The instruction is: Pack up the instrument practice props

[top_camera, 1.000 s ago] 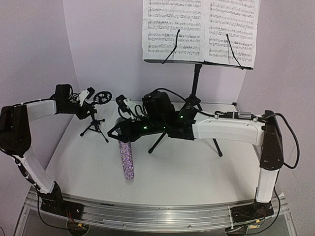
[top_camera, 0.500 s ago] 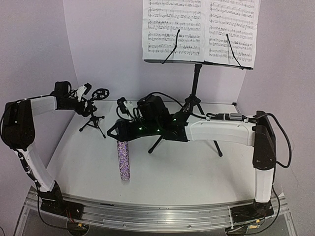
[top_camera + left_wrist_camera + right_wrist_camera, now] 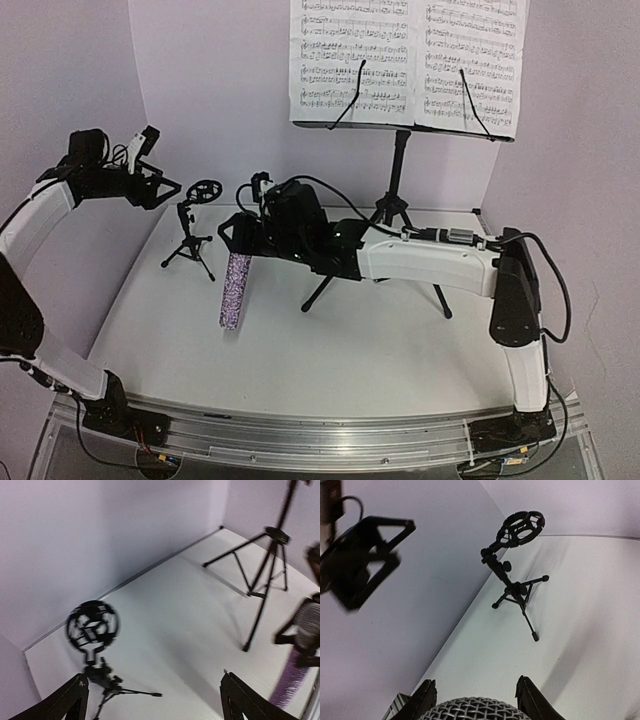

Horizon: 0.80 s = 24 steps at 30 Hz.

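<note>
purple glitter microphone with grey mesh head (image 3: 235, 292) hangs nearly upright, head up, clamped in right pincer (image 3: 239, 233); left pincer (image 3: 155, 188) spread wide.

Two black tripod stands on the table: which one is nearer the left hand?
The small mic stand with the round clip, far left; the tall music stand carrying sheet music is further right.

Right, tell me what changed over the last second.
The left gripper let go of the small mic stand and drew back up and left, jaws open. The right gripper, shut on the purple microphone, carried it toward the back of the table. The music stand and sheet music stayed put.
</note>
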{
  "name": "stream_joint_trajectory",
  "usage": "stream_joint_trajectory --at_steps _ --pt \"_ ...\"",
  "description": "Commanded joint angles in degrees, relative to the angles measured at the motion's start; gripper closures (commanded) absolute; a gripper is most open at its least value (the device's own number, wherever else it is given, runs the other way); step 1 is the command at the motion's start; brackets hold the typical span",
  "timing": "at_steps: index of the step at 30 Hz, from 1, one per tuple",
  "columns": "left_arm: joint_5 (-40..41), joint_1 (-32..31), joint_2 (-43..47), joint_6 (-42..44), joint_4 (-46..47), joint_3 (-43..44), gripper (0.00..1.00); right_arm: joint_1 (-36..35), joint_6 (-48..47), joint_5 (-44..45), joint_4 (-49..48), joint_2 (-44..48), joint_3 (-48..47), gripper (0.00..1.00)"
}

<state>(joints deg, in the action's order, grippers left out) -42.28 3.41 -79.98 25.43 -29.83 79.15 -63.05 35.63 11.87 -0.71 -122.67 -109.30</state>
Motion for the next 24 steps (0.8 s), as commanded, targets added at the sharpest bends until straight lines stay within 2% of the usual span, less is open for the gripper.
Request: stream_joint_trajectory --at_steps 1,5,8,13,15,18,22,24 --pt "0.5 -13.4 9.9 4.9 -14.3 -5.9 0.08 -0.1 4.4 6.7 -3.9 -3.4 -9.4 1.0" --pt "-1.5 -18.1 11.4 4.7 -20.2 -11.2 0.07 -0.1 4.7 6.1 -4.0 -5.2 -13.6 1.0" --pt "1.0 -19.6 13.6 4.7 -16.7 -14.7 0.08 -0.1 5.9 5.7 -4.0 -5.1 -14.1 1.0" --pt "3.4 -20.8 11.7 3.8 -12.6 -16.3 0.13 -0.3 9.9 3.5 -4.6 -5.2 -14.5 1.0" --pt "3.7 -21.7 11.3 2.6 -10.3 -16.7 0.17 -0.5 11.2 2.8 -5.2 -5.8 -14.9 1.0" --pt "3.8 -22.2 10.8 0.5 -7.5 -16.9 0.28 -0.5 12.8 1.6 -5.5 -7.0 -15.7 1.0" --pt "2.2 -23.2 10.1 0.0 -7.5 -17.6 0.32 -0.5 16.1 0.2 -7.0 -8.5 -16.6 1.0" --pt "2.1 -23.4 10.3 -0.8 -7.3 -18.3 0.42 -0.5 17.7 -0.7 -7.6 -9.3 -17.2 1.0"
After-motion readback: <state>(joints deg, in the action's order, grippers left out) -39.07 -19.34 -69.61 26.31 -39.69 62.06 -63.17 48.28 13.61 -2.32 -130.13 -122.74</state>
